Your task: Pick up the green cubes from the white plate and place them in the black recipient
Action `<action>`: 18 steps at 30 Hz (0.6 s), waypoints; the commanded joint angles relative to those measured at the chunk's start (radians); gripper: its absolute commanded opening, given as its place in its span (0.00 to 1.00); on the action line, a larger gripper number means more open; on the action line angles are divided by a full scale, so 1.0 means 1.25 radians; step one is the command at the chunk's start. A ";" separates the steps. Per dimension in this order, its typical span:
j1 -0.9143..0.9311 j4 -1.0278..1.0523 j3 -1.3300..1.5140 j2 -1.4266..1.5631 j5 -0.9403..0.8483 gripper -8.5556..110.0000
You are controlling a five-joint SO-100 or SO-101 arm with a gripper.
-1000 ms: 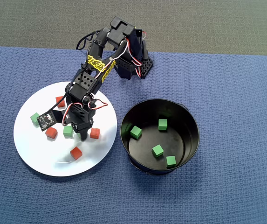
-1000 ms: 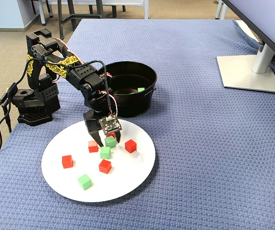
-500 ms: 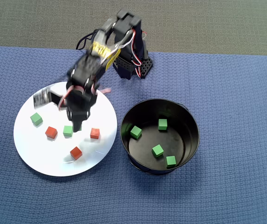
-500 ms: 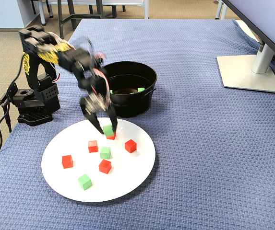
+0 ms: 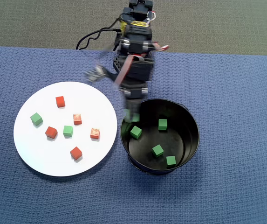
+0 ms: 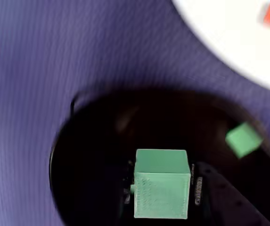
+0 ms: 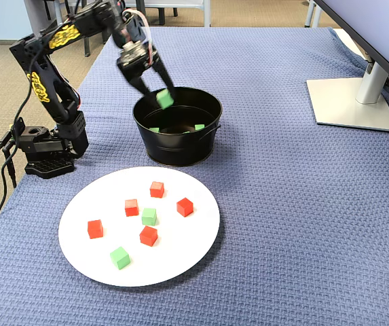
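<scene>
Blue cloth surrounds the black recipient (image 7: 178, 129); above its rim, the end effector (image 7: 161, 95) pinches a green cube (image 7: 165, 99).

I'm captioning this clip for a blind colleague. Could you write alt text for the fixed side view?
The black arm's gripper holds a green cube above the rim of a black tub on a blue cloth. In front lies a white plate with two green cubes and five red cubes.

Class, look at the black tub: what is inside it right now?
The overhead view shows four green cubes on the tub's floor. The gripper holds a fifth cube over the rim, hiding some floor there.
</scene>
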 commanded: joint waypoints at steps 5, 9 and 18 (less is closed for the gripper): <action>-0.195 0.006 -0.011 -0.047 0.037 0.42; -0.098 0.010 -0.020 -0.020 -0.031 0.44; 0.452 -0.120 0.056 -0.004 -0.189 0.25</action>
